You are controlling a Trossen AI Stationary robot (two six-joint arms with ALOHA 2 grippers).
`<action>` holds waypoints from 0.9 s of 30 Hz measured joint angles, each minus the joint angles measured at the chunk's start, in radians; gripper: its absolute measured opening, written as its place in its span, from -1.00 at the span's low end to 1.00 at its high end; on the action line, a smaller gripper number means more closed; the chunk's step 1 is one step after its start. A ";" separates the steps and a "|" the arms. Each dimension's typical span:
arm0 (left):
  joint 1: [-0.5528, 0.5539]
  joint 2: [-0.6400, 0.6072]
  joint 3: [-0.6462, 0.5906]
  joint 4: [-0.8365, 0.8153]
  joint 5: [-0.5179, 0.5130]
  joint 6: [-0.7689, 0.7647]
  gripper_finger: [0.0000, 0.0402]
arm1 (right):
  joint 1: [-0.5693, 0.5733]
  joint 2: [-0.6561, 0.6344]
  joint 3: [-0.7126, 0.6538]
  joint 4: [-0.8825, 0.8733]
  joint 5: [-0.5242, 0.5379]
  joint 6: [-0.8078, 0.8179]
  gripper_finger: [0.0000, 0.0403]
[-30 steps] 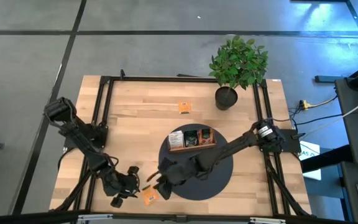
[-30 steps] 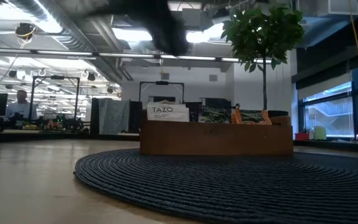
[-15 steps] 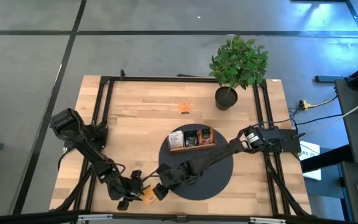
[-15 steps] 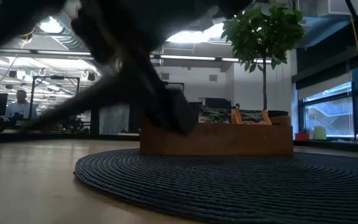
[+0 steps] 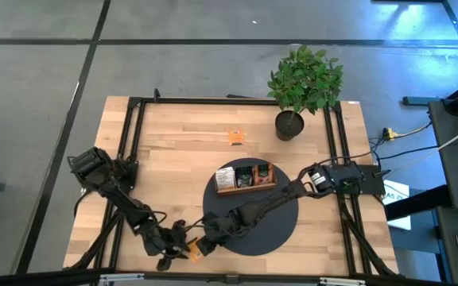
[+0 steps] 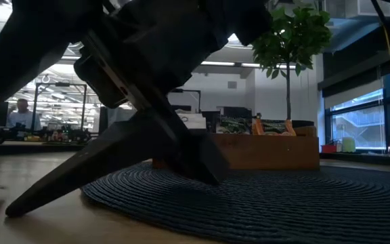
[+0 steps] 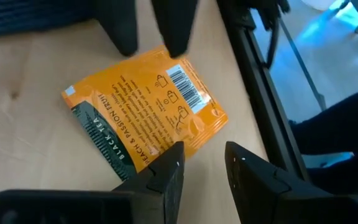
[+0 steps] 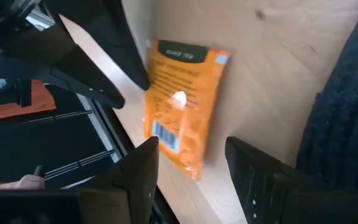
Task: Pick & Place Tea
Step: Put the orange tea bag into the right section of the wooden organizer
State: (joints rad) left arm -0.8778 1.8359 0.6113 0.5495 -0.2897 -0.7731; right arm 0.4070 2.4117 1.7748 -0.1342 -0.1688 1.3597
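Observation:
One orange tea sachet (image 7: pixel 145 115) lies flat on the bare wood near the table's front edge, just left of the dark round mat (image 5: pixel 273 226). My left gripper (image 7: pixel 204 153) stands open at one end of it, low over the table. My right gripper (image 8: pixel 191 146) is open at the opposite, barcode end (image 8: pixel 166 138), which lies between its two fingers. In the high view the sachet (image 5: pixel 191 253) sits between the two grippers. A second orange sachet (image 5: pixel 235 137) lies on the wood at the far middle. My left gripper has one fingertip (image 7: pixel 174 155) right at the sachet's near edge; I cannot tell whether it touches. My right gripper's fingers (image 8: pixel 143 163) stand on either side of the barcode end, slanting down from the mat's side; I cannot tell whether they touch it.
A brown wooden tray (image 5: pixel 246 187) holding several sachets stands on the mat's far part. A potted plant (image 5: pixel 302 79) is at the far right. The table's black frame rail (image 7: pixel 260 106) runs close beside the sachet. My right arm fills the low view's foreground (image 6: pixel 141 88).
Both grippers have come down to the table and closed in on the orange sachet from opposite sides. The right gripper has rolled about its own line. The sachet has stayed where it lay.

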 joint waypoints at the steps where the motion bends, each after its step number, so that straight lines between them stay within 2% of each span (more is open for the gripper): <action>1: 0.007 0.000 0.000 0.000 0.001 -0.001 -0.42 | 0.000 0.004 0.001 0.002 -0.011 0.002 -0.05; 8: 0.036 0.000 -0.001 -0.002 0.000 0.008 -0.42 | -0.005 0.012 0.002 0.019 -0.039 -0.019 -0.05; 17: 0.036 0.001 -0.002 0.000 -0.001 0.030 -0.42 | -0.009 0.018 -0.002 0.139 -0.013 -0.036 -0.06; 21: 0.036 0.002 -0.002 0.004 -0.004 0.044 -0.42 | -0.010 0.018 -0.002 0.126 -0.013 -0.007 -0.20; 27: 0.036 0.002 -0.002 0.006 -0.004 0.043 -0.42 | -0.010 0.018 -0.002 0.109 -0.013 -0.006 -0.60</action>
State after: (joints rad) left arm -0.8421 1.8374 0.6094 0.5552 -0.2936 -0.7299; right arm 0.3965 2.4294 1.7729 -0.0249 -0.1822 1.3533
